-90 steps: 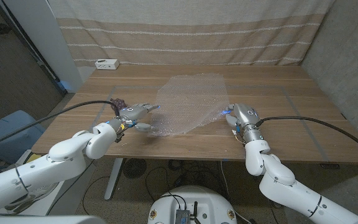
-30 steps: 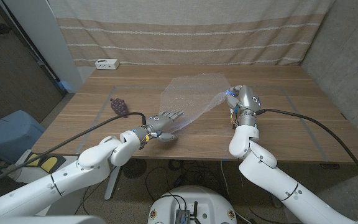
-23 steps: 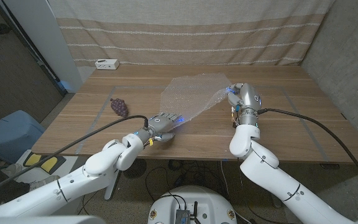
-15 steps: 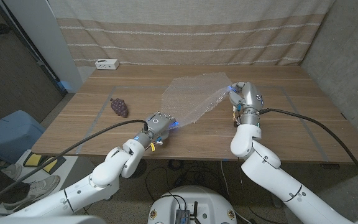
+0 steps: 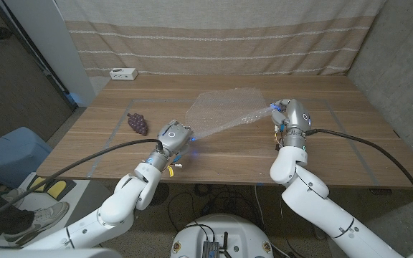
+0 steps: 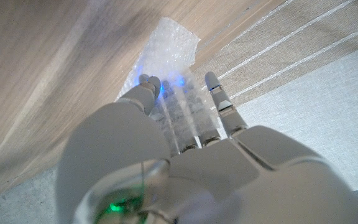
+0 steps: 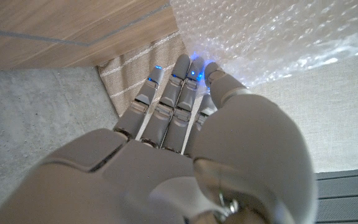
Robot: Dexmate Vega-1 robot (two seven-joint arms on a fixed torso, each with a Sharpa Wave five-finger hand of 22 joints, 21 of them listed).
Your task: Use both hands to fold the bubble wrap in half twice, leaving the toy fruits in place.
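Head view: I have the bubble wrap (image 5: 224, 111) lifted between both hands over the middle of the bench (image 5: 350, 143), its far part near the far edge still looking laid on the wood.
Left hand: my left hand (image 5: 173, 136) pinches the sheet's near-left corner toward the near edge; in the left wrist view the fingers (image 6: 213, 93) lie along the plastic with the thumb closed against it.
Right hand: my right hand (image 5: 290, 115) grips the opposite corner toward the right side of the bench; the right wrist view shows the fingertips (image 7: 191, 71) at the sheet's edge, thumb pressed to it.
Toy fruit: a dark bunch of grapes (image 5: 138, 123) lies on the left part of the bench, well apart from the sheet.
Step, as I judge it: carrying the near edge over for the first fold.
Risk, slip: the film is slick and thin, so a pinch held only at the corners may let go if I pull the two hands apart too hard.
Risk, skew: uneven hand travel would lay the fold crooked.
Risk, fruit: a wide left-arm swing could knock the grapes.
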